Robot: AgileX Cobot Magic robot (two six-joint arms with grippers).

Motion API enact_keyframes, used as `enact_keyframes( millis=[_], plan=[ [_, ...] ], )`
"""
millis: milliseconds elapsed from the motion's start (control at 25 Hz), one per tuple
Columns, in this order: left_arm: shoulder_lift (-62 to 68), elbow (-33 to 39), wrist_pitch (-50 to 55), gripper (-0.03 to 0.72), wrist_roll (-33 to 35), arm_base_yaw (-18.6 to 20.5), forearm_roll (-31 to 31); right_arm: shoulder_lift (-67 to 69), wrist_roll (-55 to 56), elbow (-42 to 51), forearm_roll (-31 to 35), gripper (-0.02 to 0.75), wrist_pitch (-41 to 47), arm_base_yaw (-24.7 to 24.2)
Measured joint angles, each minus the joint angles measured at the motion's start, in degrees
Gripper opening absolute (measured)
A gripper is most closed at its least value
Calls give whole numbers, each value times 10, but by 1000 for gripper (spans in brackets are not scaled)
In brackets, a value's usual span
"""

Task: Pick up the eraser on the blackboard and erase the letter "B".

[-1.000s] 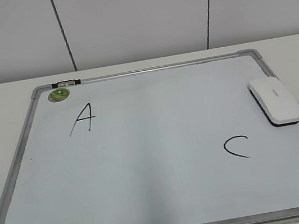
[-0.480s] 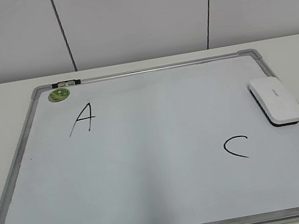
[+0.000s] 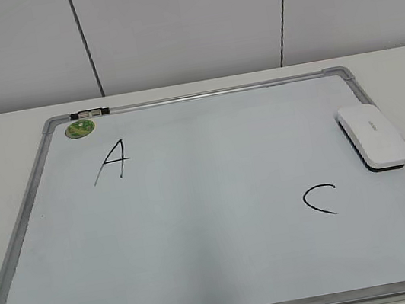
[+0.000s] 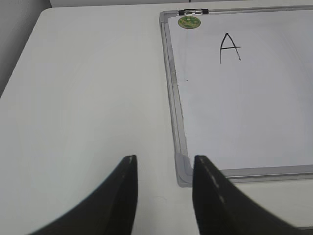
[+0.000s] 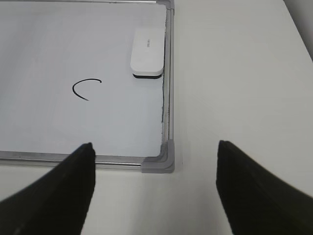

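The white eraser (image 3: 373,135) lies on the blackboard (image 3: 221,272) against its right frame edge; it also shows in the right wrist view (image 5: 148,52). No letter "B" shows on the board; only a black "A" (image 3: 112,161) and a black "C" (image 3: 320,199) are there. My left gripper (image 4: 162,164) is open and empty above the table by the board's near left corner. My right gripper (image 5: 154,149) is wide open and empty above the board's near right corner (image 5: 160,164). Neither gripper shows in the exterior view.
A round green sticker (image 3: 80,128) and a small metal clip (image 3: 88,113) sit at the board's far left corner. White table (image 4: 88,98) surrounds the board on both sides. A pale panelled wall (image 3: 182,24) rises behind the table.
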Motion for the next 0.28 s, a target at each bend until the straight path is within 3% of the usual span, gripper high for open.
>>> enact_keyframes(
  millis=[280],
  plan=[
    [0, 0, 0, 252, 0, 1, 0, 0, 0, 0, 0, 592, 0, 0]
  ],
)
